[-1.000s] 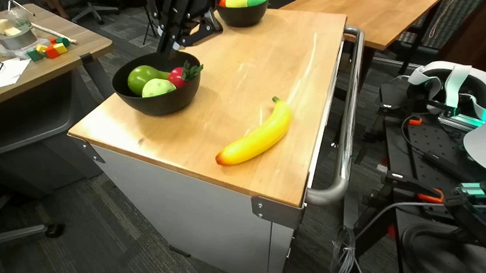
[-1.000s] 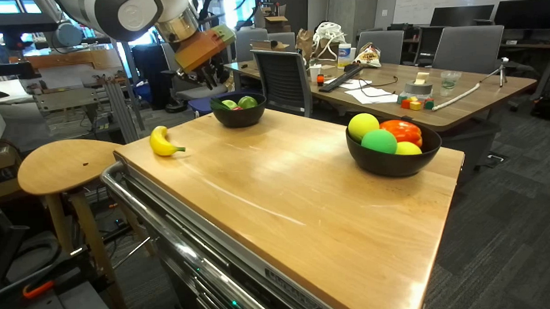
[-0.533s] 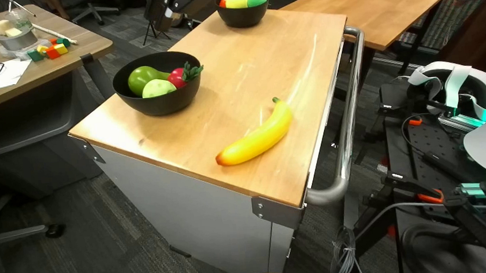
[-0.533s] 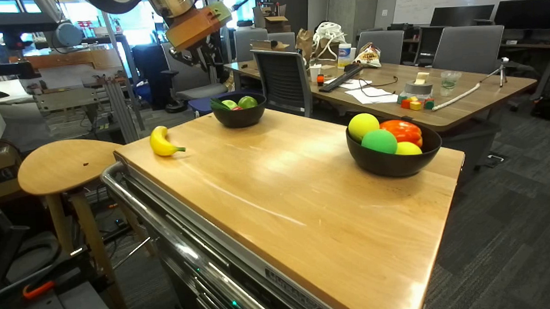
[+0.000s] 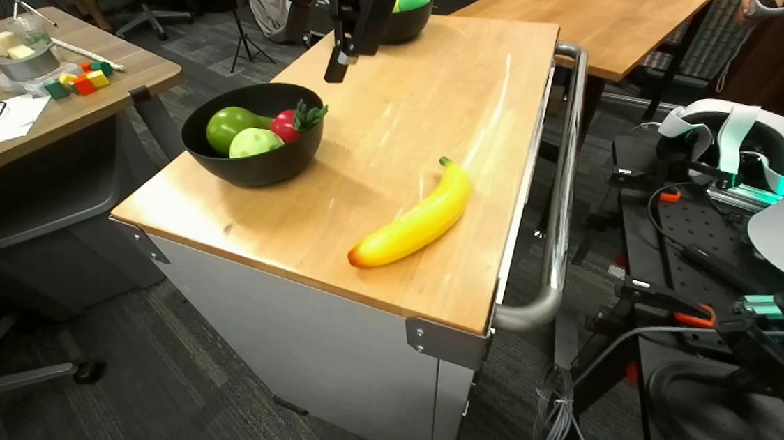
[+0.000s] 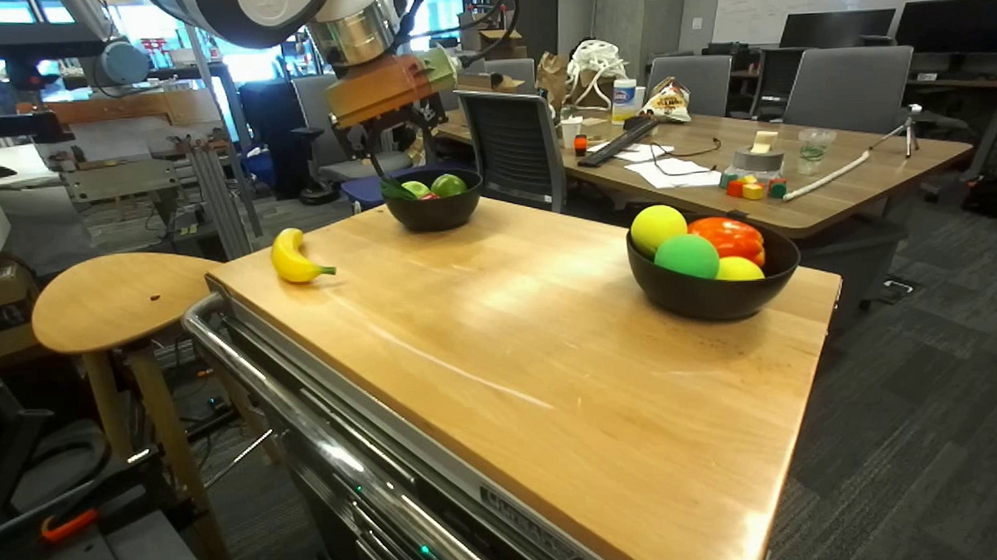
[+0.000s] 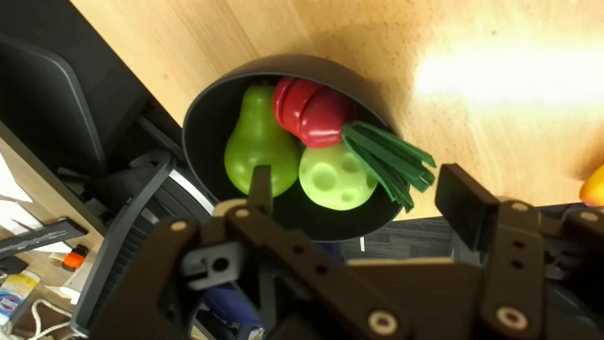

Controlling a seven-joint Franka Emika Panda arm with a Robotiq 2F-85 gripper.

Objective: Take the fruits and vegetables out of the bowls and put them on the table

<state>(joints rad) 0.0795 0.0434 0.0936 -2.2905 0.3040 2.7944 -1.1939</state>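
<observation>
My gripper [image 7: 355, 193] hangs above the near bowl [image 5: 259, 171], its fingers wide apart and holding nothing. In the wrist view that black bowl contains a green pear [image 7: 259, 141], a red radish [image 7: 314, 113] with dark green leaves over the rim, and a pale green dimpled round piece [image 7: 336, 182]. One finger [image 7: 261, 186] overlaps the pear in the picture. The second bowl [image 6: 715, 297] holds a yellow ball [image 6: 659, 229], a green ball [image 6: 687, 257], a red-orange pepper [image 6: 733, 239] and another yellow piece [image 6: 740, 269]. A banana [image 5: 413, 222] lies on the table [image 5: 385, 129].
A metal handle rail [image 5: 569, 164] runs along one side of the table. A round wooden stool [image 6: 122, 297] stands beside the banana's end. Behind are a grey chair [image 6: 514, 138] and a larger desk [image 6: 859, 168] with papers and coloured blocks.
My gripper shifted a little sideways, still above the near bowl. It turned, and its fingers spread apart. Bowls, their contents and the banana stayed put.
</observation>
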